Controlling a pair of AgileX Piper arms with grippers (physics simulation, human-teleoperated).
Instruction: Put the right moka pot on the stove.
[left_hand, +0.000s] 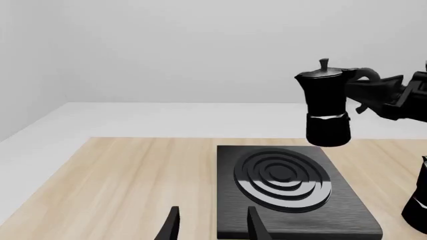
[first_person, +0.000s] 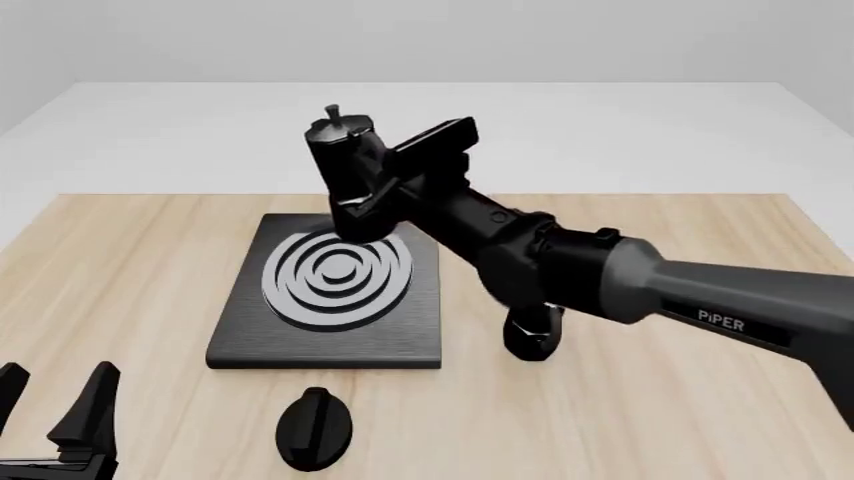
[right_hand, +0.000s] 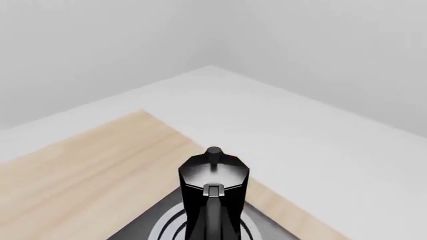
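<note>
Right gripper (first_person: 380, 190) was clamped on the curved handle of the right moka pot (first_person: 344, 175), holding it upright in the air above the stove (first_person: 400, 330), over the slab's far edge at about 12 o'clock from the silver rings (first_person: 338, 275). Left wrist view showed a clear gap between pot base and slab, pot (left_hand: 327, 105) not touching the stove (left_hand: 347, 210). Right wrist view looked down along the handle onto the pot lid and knob (right_hand: 213, 170), rings of the stove (right_hand: 160, 227) partly visible beneath. Right arm (first_person: 627, 285) reached in from 4 o'clock across the wooden table (first_person: 134, 270). The other moka pot (first_person: 531, 332) stood on the table at roughly 3 o'clock of the stove, mostly hidden behind the right arm. Small black oval knob (first_person: 314, 428) sat at 6 o'clock of the stove, just off its near edge. Left gripper (first_person: 54, 405) rested low at 8 o'clock, jaws spread, holding nothing; its fingertips (left_hand: 172, 222) showed apart in the left wrist view.
</note>
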